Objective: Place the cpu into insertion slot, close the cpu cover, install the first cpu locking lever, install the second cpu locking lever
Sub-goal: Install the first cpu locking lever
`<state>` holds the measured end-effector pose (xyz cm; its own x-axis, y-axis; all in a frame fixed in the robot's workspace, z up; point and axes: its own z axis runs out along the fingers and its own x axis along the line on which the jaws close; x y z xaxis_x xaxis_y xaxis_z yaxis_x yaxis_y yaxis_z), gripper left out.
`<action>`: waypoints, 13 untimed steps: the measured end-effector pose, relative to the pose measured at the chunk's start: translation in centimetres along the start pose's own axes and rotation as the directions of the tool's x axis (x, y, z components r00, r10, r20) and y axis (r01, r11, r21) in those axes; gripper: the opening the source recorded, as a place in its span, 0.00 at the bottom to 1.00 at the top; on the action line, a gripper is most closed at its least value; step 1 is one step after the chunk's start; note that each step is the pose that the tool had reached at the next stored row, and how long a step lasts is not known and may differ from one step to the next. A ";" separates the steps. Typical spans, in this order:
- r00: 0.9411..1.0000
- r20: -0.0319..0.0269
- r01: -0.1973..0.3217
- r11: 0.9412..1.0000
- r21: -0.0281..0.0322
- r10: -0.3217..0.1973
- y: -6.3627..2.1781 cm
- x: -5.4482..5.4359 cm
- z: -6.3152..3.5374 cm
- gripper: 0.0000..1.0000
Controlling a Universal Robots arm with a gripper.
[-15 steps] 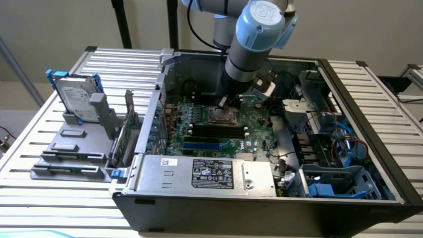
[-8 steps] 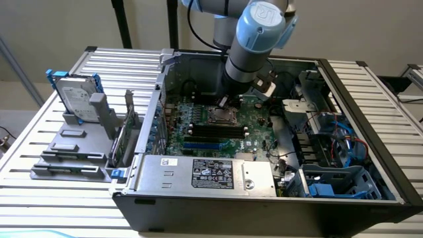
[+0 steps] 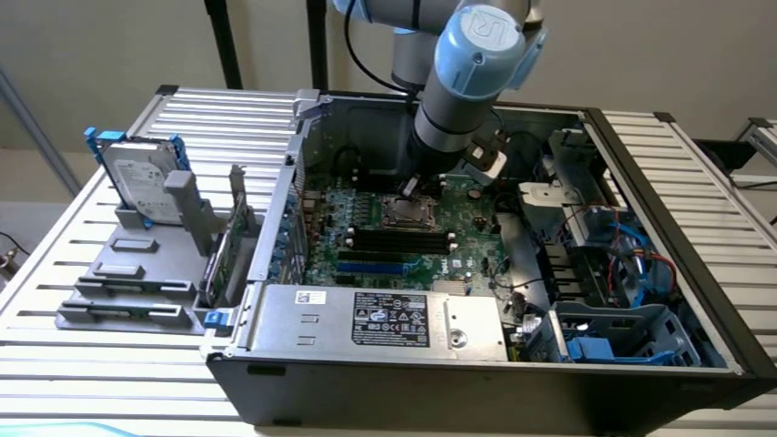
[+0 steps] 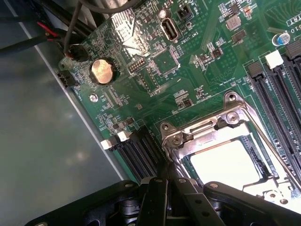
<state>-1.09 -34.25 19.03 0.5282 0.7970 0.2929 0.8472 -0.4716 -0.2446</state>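
The cpu (image 4: 225, 162) lies in the insertion slot (image 3: 409, 212), its pale face showing through the cut-out of the cpu cover (image 4: 207, 134). The silvery cover is folded down flat over it. A thin metal locking lever (image 4: 269, 141) runs along one side of the socket. My gripper (image 4: 165, 181) is shut, its black fingers pressed together with nothing visible between them. Their tips sit at the socket's corner, beside the cover's hinge screw (image 4: 176, 139). In the exterior view the gripper (image 3: 408, 188) hangs just above the socket inside the open computer case.
Black memory slots (image 3: 401, 241) lie beside the socket, with more slots (image 4: 277, 94) close by. A coin battery (image 4: 101, 71) and cables (image 4: 70, 33) sit near the board's edge. The grey power supply (image 3: 377, 319), drive cage (image 3: 620, 332) and case walls hem in the board.
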 end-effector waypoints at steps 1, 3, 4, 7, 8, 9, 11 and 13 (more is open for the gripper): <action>1.000 0.000 0.000 1.000 0.001 0.000 -0.01 0.0 -0.05 0.11; 1.000 0.001 -0.001 1.000 0.002 0.001 -0.03 0.0 -0.18 0.11; 1.000 0.002 -0.001 1.000 0.003 0.001 -0.05 0.0 -0.28 0.11; 1.000 0.003 -0.003 1.000 0.005 0.003 -0.07 0.0 -0.56 0.11; 1.000 0.003 -0.003 1.000 0.005 0.003 -0.12 -0.1 -0.64 0.11; 1.000 0.003 -0.003 1.000 0.005 0.003 -0.20 -0.2 -0.70 0.11; 1.000 0.004 -0.003 1.000 0.005 0.003 -0.47 -0.5 -0.83 0.11; 1.000 0.003 -0.003 1.000 0.005 0.003 -0.69 -0.8 -0.97 0.11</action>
<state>-2.05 -34.95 19.86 0.5302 0.7970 0.2892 0.8455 -0.4716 -0.2504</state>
